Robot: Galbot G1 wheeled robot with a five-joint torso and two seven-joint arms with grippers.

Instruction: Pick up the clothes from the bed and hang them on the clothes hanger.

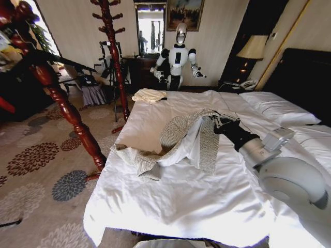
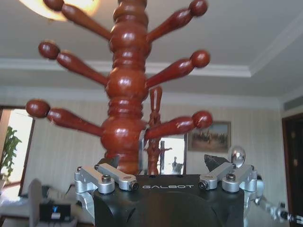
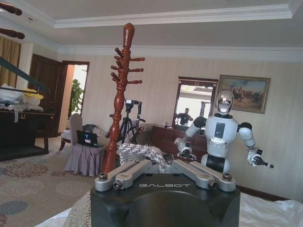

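Grey rounded right arm (image 1: 289,178), black GALBOT-marked wrists, silver screwed fingers (image 3: 124,176).

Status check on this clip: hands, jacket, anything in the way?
Right hand shut on jacket, bunched fabric between fingers. Jacket otherwise sprawled on bed. Left hand open, raised at the wooden coat stand. Nothing blocking.

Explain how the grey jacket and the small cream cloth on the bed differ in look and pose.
The jacket is grey herringbone with white lining showing; the cream cloth is plain and pale. The jacket lies spread and rumpled mid-bed, one sleeve trailing toward the bed's left edge; the cream cloth sits folded compactly at the far corner. The right gripper is shut on the jacket, lifting a fold; nothing touches the cream cloth. Both rest on the white duvet.
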